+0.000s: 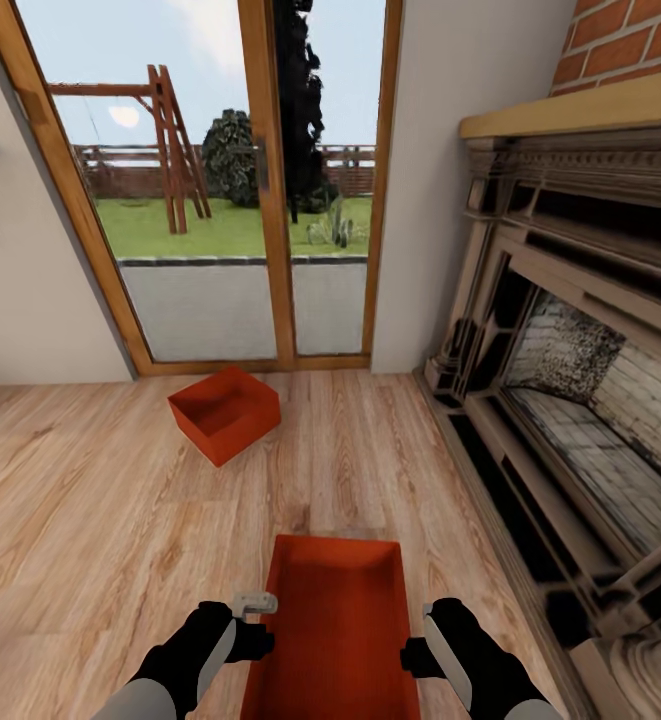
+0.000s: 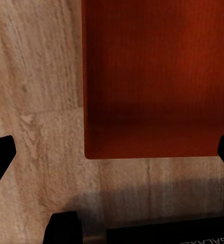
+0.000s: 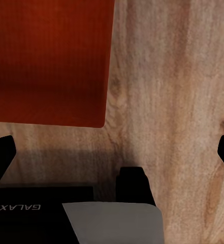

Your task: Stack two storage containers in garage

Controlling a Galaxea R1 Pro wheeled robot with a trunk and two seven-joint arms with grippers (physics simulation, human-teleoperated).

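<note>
Two red-orange storage containers sit on the light wood-plank living room floor (image 1: 90, 520). The near container (image 1: 340, 630) lies lengthwise right in front of me, and its smooth red wall (image 2: 152, 76) (image 3: 45, 61) shows in both wrist views. My left gripper (image 1: 255, 640) (image 2: 112, 155) is close against that container's left side, and my right gripper (image 1: 415, 655) (image 3: 112, 152) is at its right side. Both are open, their fingertips wide apart with nothing between them. The far container (image 1: 225, 412) rests at an angle near the glass doors.
Wood-framed glass doors (image 1: 240, 200) stand straight ahead with a garden behind them. A dark carved fireplace (image 1: 570, 400) runs along the right side, with brick above it. A beige wall (image 1: 20, 300) stands at the left. Open plank floor lies between the two containers.
</note>
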